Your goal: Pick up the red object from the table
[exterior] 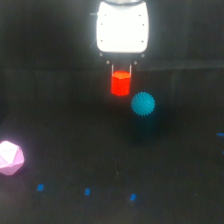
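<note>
The red object (pixel 120 84), a small bright red-orange block, sits between the two thin fingers of my gripper (pixel 121 75), just below the white gripper body (pixel 122 27) at the top centre. The fingers flank the block's upper edges and appear shut on it. Whether the block rests on the dark table (pixel 165 170) or hangs slightly above it, I cannot tell. The image is blurred.
A cyan spiky ball (pixel 143 104) lies just below and to the exterior view's right of the red block, very near it. A pink faceted polyhedron (pixel 9 158) sits at the left edge. Small blue marks (pixel 87 191) dot the table's lower part.
</note>
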